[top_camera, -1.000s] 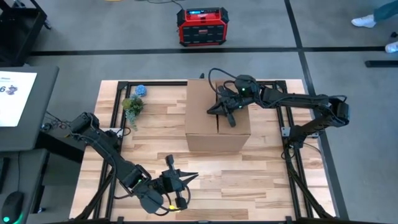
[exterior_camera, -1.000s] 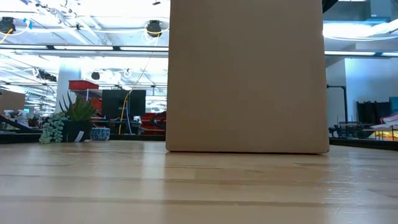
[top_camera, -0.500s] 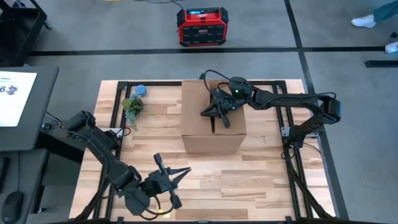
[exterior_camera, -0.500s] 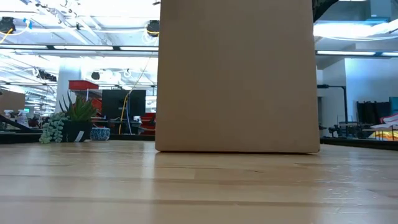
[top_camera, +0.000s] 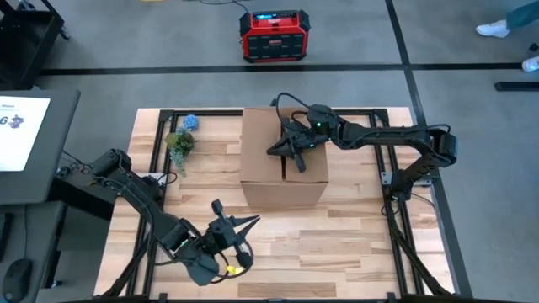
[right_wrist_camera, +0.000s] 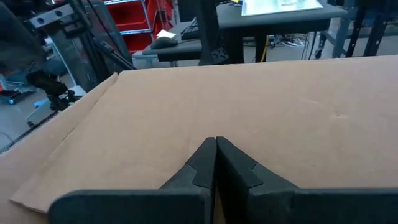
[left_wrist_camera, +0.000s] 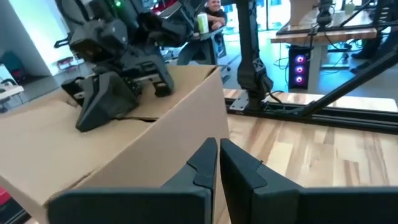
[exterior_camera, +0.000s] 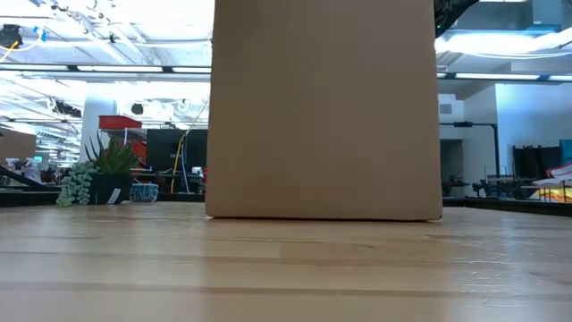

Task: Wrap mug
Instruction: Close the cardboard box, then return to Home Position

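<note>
A closed brown cardboard box (top_camera: 282, 183) stands on its base at the middle of the wooden table and fills the low view (exterior_camera: 322, 107). My right gripper (top_camera: 285, 151) is shut and lies on the box's top. Near the table's front edge, my left gripper (top_camera: 251, 221) is shut on nothing and points at the box's near left corner (left_wrist_camera: 211, 81). The mug is hidden or out of view. My right gripper rests its shut fingers (right_wrist_camera: 216, 149) on the box's top panel (right_wrist_camera: 280, 106), close to the seam between the flaps (left_wrist_camera: 140, 118). It comes slanting down from the table's right. The box stays upright with its base on the table.
A small potted plant (top_camera: 179, 143) and a blue pot (top_camera: 191, 122) stand at the far left of the table. Black frame rails (top_camera: 396, 181) run along the table's sides. A red device (top_camera: 272, 36) sits on the floor beyond the far edge.
My right gripper has gone toward the table's left edge on the box's top, and the box has slid along the table the same way, staying upright. My left gripper has drifted a little toward the far edge and the box.
</note>
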`<state>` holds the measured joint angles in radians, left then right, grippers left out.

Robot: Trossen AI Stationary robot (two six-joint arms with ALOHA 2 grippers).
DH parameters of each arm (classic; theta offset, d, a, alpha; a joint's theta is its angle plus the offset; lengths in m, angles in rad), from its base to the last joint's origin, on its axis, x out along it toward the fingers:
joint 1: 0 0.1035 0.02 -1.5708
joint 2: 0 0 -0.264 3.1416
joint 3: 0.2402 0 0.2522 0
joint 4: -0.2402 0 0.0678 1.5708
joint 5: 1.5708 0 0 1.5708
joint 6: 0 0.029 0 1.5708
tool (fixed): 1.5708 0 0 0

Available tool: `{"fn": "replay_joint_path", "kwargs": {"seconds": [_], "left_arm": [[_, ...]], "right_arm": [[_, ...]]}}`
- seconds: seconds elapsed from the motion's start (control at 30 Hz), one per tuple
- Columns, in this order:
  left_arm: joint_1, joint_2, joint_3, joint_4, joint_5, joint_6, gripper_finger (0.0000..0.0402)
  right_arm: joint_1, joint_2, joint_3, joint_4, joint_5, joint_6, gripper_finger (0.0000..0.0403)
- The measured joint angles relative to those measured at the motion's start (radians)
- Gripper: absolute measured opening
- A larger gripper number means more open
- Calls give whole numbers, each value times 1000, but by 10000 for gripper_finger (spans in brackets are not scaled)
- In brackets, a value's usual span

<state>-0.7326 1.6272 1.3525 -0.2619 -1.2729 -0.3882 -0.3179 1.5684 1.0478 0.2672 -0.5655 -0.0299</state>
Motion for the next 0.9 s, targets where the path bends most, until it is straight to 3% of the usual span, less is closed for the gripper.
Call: {"fn": "replay_joint_path", "kwargs": {"seconds": [0.53, 0.67, 0.9], "left_arm": [[-25, 0, 0, -46, 0, -75, 0], [-43, -1, 0, -65, -11, -169, 0], [-100, -69, 0, -301, -78, -421, 0]], "right_arm": [[11, -197, 35, -80, -5, 27, 0], [57, -342, 35, -242, 40, -35, 0], [199, -701, -9, -549, 133, -85, 0]]}}
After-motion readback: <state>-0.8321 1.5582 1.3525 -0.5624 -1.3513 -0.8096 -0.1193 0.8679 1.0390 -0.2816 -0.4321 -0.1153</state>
